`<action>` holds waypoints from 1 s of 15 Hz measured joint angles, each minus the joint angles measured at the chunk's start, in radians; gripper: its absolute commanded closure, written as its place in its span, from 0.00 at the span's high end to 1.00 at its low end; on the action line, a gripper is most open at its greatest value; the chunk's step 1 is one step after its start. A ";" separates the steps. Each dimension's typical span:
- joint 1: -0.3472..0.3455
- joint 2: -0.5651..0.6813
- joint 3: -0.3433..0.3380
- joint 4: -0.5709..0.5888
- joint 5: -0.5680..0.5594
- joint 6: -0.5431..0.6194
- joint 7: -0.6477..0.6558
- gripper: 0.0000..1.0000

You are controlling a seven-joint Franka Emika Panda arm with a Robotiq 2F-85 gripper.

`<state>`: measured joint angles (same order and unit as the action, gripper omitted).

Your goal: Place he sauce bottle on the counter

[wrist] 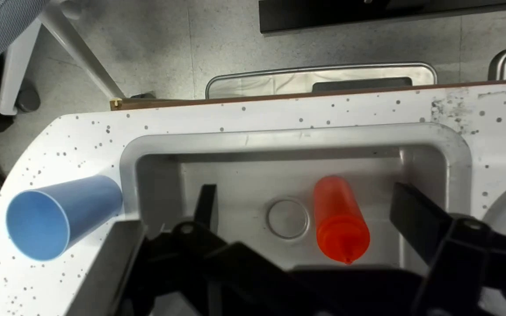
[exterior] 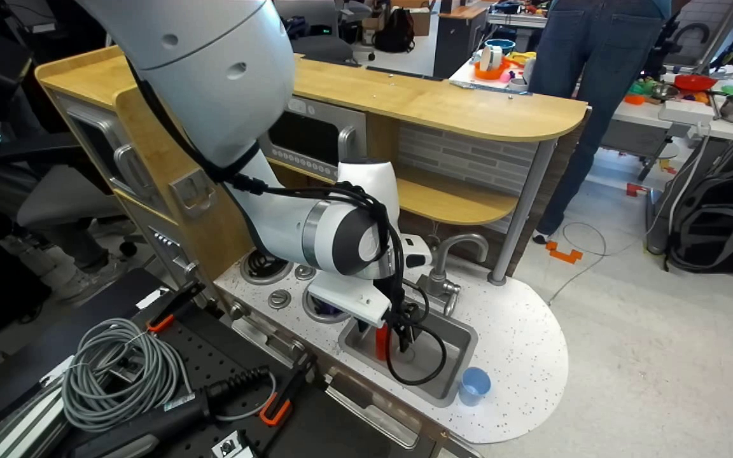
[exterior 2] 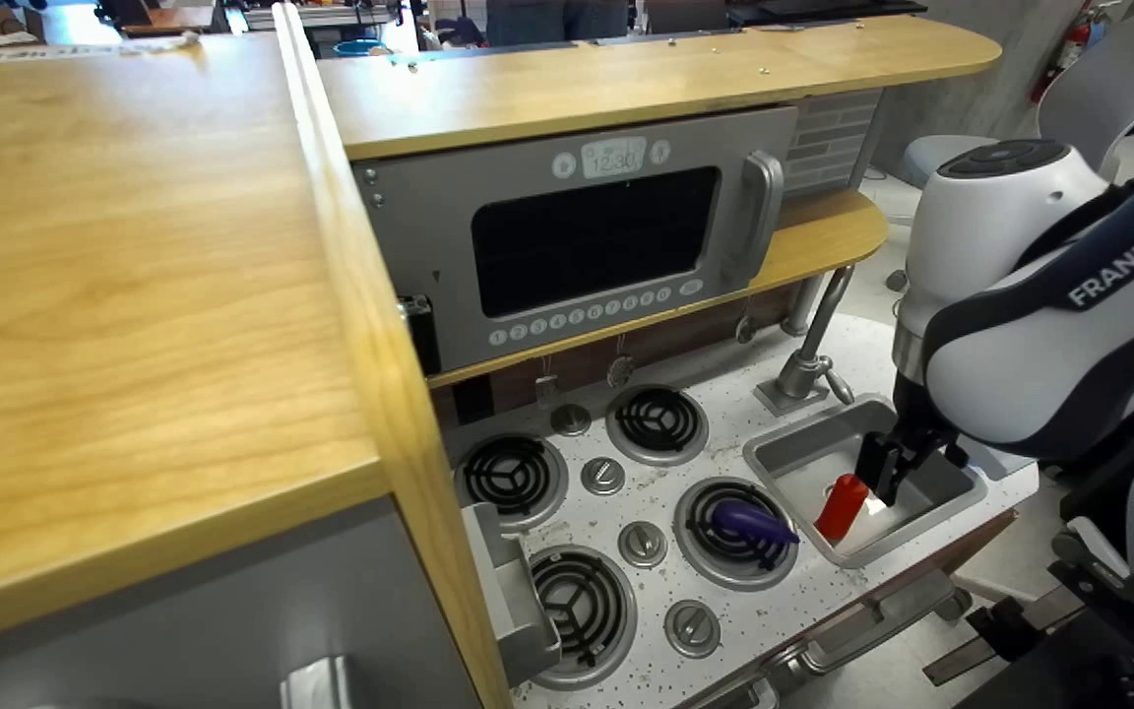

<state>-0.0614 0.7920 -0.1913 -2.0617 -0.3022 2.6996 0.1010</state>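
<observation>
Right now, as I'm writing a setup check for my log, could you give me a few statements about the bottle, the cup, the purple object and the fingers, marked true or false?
1. The sauce bottle is in the sink. True.
2. The fingers stand apart, not gripping the sauce bottle. True.
3. The blue cup is in the sink. False: it stands on the counter, beside the sink.
4. The purple object lies in the sink. False: it lies on a black burner.

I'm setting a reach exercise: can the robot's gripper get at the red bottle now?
Probably yes: the gripper is open, and the wrist view shows the red bottle uncovered between its fingers.
</observation>
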 measured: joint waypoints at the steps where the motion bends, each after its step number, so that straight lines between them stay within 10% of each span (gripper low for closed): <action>1: 0.000 0.016 0.000 0.013 0.000 0.003 -0.004 1.00; 15: -0.009 0.166 0.042 0.139 0.016 0.008 -0.136 1.00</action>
<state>-0.0708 0.9582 -0.1494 -1.9229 -0.2866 2.7080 -0.0349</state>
